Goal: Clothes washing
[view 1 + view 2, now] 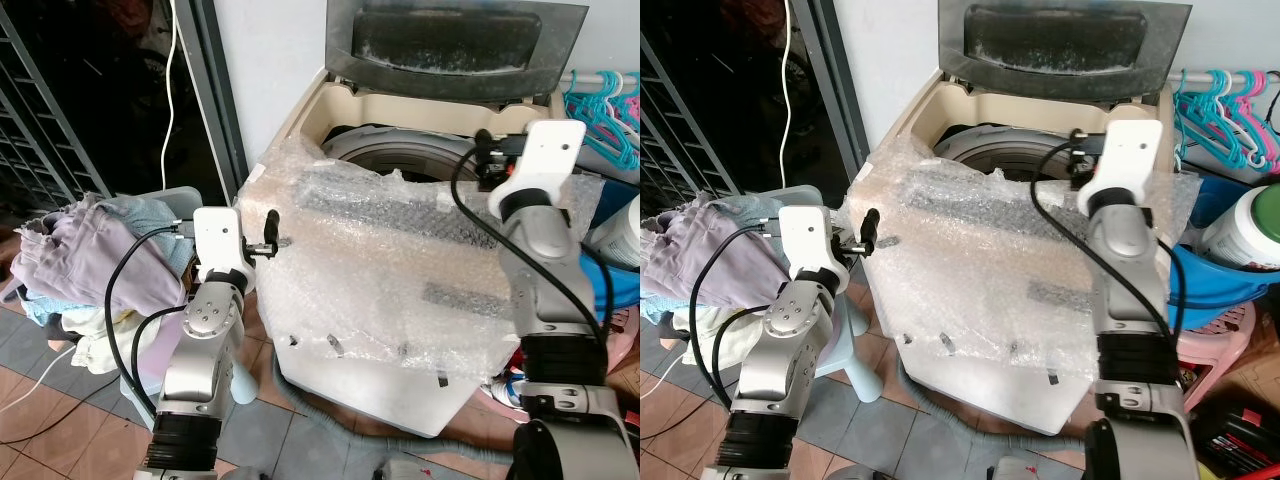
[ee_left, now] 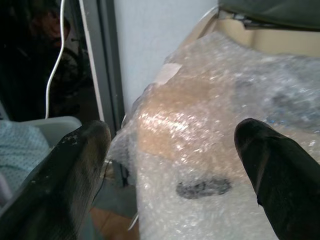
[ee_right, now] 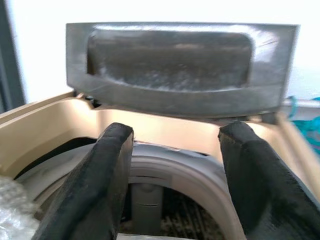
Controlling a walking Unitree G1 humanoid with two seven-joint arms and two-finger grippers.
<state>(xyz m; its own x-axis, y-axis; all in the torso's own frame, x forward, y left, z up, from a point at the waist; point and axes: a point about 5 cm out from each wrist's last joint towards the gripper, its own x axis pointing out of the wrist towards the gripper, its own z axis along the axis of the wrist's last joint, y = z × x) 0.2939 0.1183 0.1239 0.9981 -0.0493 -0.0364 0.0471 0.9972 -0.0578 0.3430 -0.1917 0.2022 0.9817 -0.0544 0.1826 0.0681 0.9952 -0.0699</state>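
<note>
The washing machine, wrapped in bubble wrap, is seen with its lid raised. The right pincer is held spread above the drum; the left pincer, also spread, is held near the machine's corner. Clothes are heaped on a plastic chair at the left.

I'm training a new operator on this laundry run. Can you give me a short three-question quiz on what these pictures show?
1. True or false: the grey lid of the beige top-loading washing machine is raised.
2. What covers the machine's front and top? A) a towel B) clear bubble wrap C) cardboard
3. Fill in: the pile of pale crumpled clothes lies to the robot's ____ of the machine.

Key:
1. True; the right claw is open above the drum opening.
2. B; the open left claw is beside its wrapped corner.
3. Left.
</note>
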